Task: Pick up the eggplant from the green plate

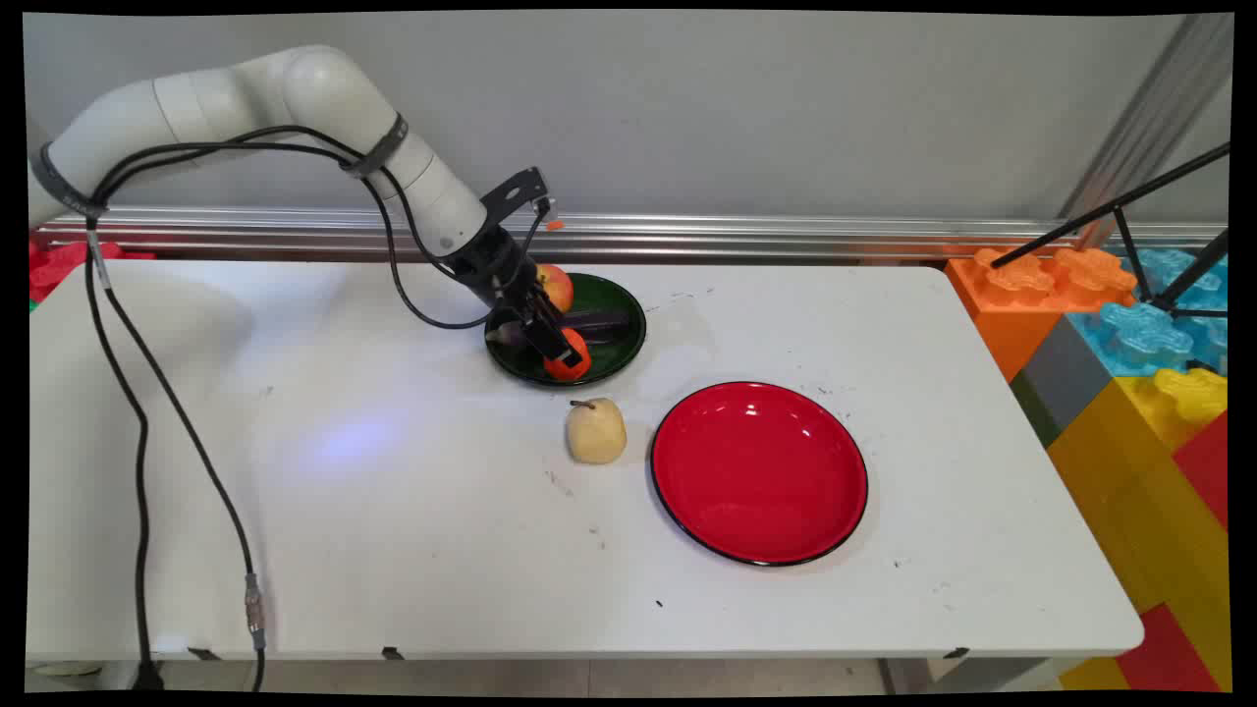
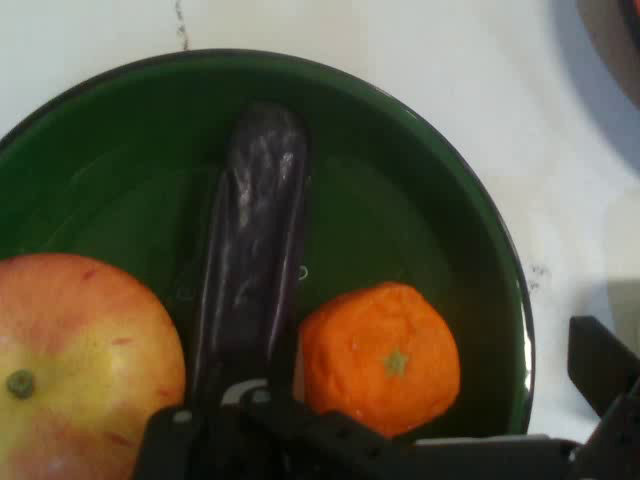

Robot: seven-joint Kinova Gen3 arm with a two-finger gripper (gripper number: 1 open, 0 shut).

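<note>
Nearest the camera, a red plate [image 1: 759, 473] sat on the white counter [image 1: 393, 511] beside a pear [image 1: 595, 431]. Farther back, the hand [image 1: 560, 352] was spread around an orange [image 2: 380, 357] in a green bowl [image 2: 420, 200], alongside an eggplant [image 2: 250, 250] and an apple [image 2: 80, 360]
</note>
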